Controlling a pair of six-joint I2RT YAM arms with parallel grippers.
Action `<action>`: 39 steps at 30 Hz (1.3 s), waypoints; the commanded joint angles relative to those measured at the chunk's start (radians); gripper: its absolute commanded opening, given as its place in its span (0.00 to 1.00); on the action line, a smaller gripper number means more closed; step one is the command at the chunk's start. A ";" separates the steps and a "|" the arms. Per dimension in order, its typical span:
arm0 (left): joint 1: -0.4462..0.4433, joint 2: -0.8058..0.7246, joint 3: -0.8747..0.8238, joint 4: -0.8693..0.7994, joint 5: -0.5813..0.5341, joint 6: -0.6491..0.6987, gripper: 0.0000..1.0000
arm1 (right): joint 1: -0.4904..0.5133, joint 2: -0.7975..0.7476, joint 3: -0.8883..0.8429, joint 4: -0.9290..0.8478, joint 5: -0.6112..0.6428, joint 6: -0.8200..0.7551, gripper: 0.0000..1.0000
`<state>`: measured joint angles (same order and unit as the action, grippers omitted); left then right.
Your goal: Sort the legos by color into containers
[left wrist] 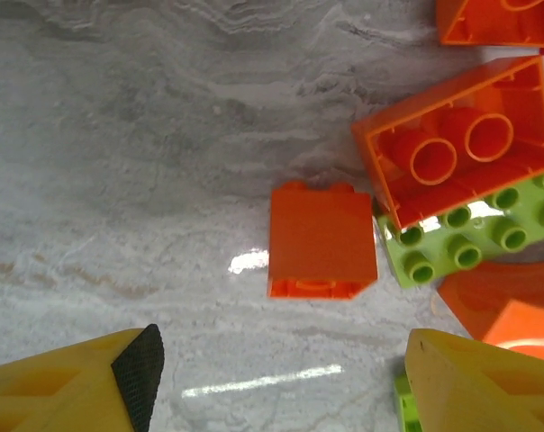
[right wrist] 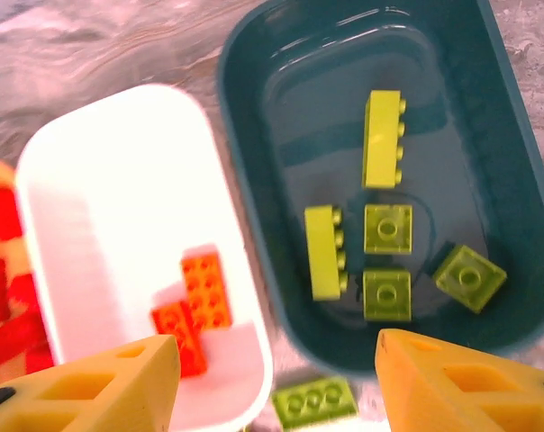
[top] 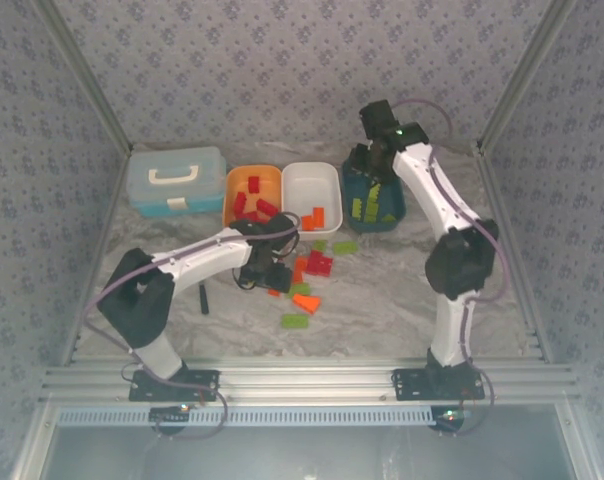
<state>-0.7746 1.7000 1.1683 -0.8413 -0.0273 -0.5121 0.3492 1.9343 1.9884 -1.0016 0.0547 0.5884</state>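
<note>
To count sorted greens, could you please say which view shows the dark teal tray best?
Right wrist: dark teal tray close, five green bricks distinct. Top external shows it small, partly behind the right arm.

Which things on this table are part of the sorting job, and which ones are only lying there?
Part of the job:
- loose legos on the table, red, orange and green
- orange tray, holding red bricks
- white tray, holding orange bricks
- dark teal tray, holding green bricks

Just lying about:
- light blue case with white handle
- thin black tool
</note>
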 commanded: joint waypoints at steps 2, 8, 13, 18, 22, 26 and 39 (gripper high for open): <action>-0.007 0.064 0.033 0.058 0.001 0.053 0.69 | 0.018 -0.127 -0.197 0.006 0.026 -0.014 0.61; -0.012 0.096 0.024 0.083 0.010 0.064 0.60 | 0.032 -0.243 -0.332 0.002 0.021 0.008 0.61; -0.013 0.122 0.025 0.077 0.018 0.068 0.39 | 0.039 -0.265 -0.336 -0.014 0.036 0.011 0.61; -0.012 0.114 0.005 0.080 0.018 0.063 0.34 | 0.039 -0.260 -0.315 -0.019 0.039 0.011 0.61; -0.013 0.075 0.027 0.039 -0.033 0.052 0.29 | 0.040 -0.255 -0.301 -0.025 0.036 0.008 0.60; 0.002 -0.005 0.113 -0.037 -0.070 0.032 0.29 | 0.060 -0.289 -0.336 -0.020 0.023 -0.022 0.59; 0.174 0.360 0.846 -0.155 -0.019 0.083 0.30 | 0.167 -0.439 -0.606 0.045 -0.045 -0.061 0.59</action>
<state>-0.6056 1.9285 1.9049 -0.9287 -0.0643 -0.4603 0.5079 1.5162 1.4040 -0.9634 0.0296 0.5335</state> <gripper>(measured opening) 0.327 0.589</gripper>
